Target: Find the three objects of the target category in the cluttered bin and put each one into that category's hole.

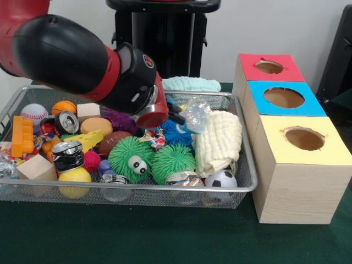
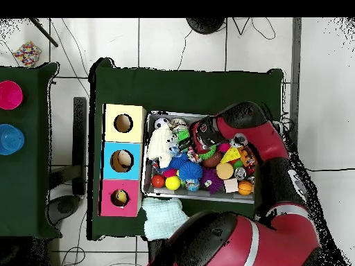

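The wire mesh bin [image 1: 165,190] is full of toys; it also shows in the overhead view [image 2: 208,199]. A folded cream cloth [image 1: 220,142] lies at its right end, nearest the boxes [image 2: 161,145]. A small multicolour dotted cloth piece [image 1: 155,138] shows between the puffer balls. A pale teal cloth [image 1: 191,83] lies on the table outside the bin [image 2: 164,216]. My gripper [image 1: 177,115] is low over the bin's middle, holding a clear plastic bottle and just left of the cream cloth. The yellow-topped hole [image 1: 304,138] is in the nearest box [image 2: 123,123].
Blue-topped [image 1: 284,97] and red-topped [image 1: 269,66] holes sit behind the yellow one. Green puffer balls [image 1: 131,159], a blue puffer ball [image 1: 177,133], a soccer ball [image 1: 221,179], cans, blocks and balls crowd the bin. My arm [image 1: 66,55] covers its back left.
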